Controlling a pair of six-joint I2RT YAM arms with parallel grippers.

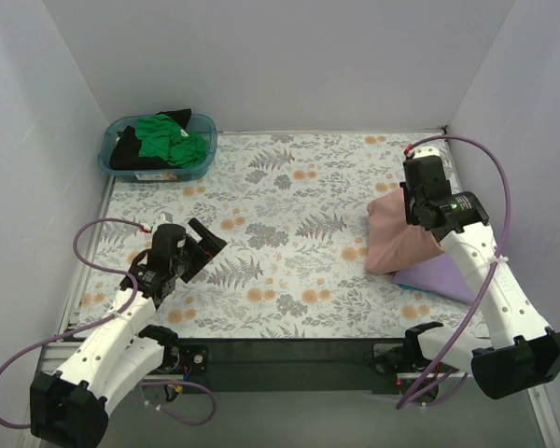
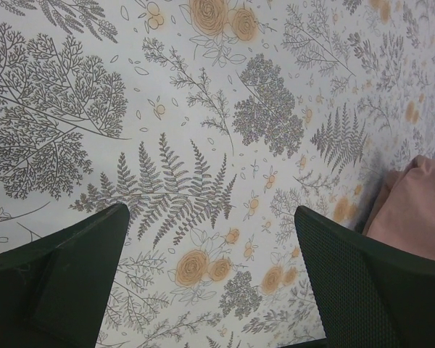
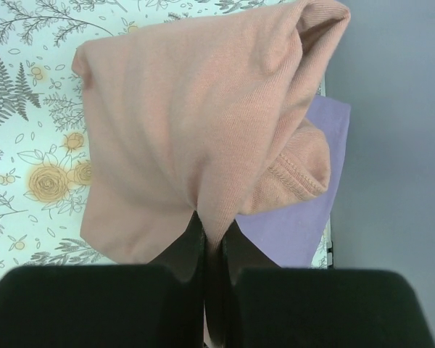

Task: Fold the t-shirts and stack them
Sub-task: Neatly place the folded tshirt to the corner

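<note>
Between the pressed-together fingers of the right claw (image 3: pixel 212 232): a pinched fold of the dusty pink cotton t-shirt (image 3: pixel 174 123). It hangs bunched just ahead of the claw, not squared. It is lifted. Beneath it, toward the claw's right, is a flat lavender t-shirt (image 3: pixel 304 210), folded, on the floral-patterned table cloth (image 2: pixel 203 109). The pink cloth overlaps it.

Left claw (image 2: pixel 210 217): fingers spread wide, nothing between them, floral cloth below. The pink tee just shows far ahead to its right.

Progress, as judged: one tee is folded and laid as the base of the stack. The pink one is roughly folded over it, not yet released or tidied.

Well ahead of the left claw, a teal plastic basket (image 1: pixel 112 154) holds a crumpled green t-shirt (image 1: pixel 173 140) and a black t-shirt (image 1: pixel 131 149), both unfolded. At least two are left to do, so the task is about half done.
</note>
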